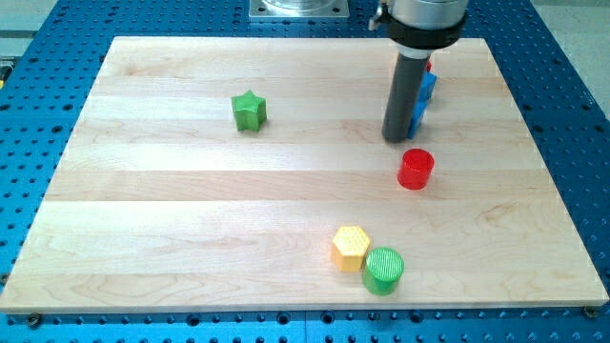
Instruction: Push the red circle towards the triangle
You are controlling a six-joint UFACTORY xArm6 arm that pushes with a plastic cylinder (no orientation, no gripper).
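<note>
- I have no fingers to release or clench: my arm ends in a dark rod, and my tip (396,139) rests on the table (191,191) toward the view's upper right.
- The red circle (416,169) sits just below my tip and slightly to the view's right, very near it; whether they touch I cannot tell.
- Behind the rod, on its right side in the view, a blue block (425,95) is partly hidden. It may be the triangle, but its shape is too covered to be sure, and a sliver of red shows above it.
- No other block looks triangular: a green star (249,110) at upper left, a yellow hexagon (351,248) and a green circle (384,270) touching at the bottom.
- My judgement: little looks done yet. If blue is the goal, I am on the wrong side and must go round below the red circle.
</note>
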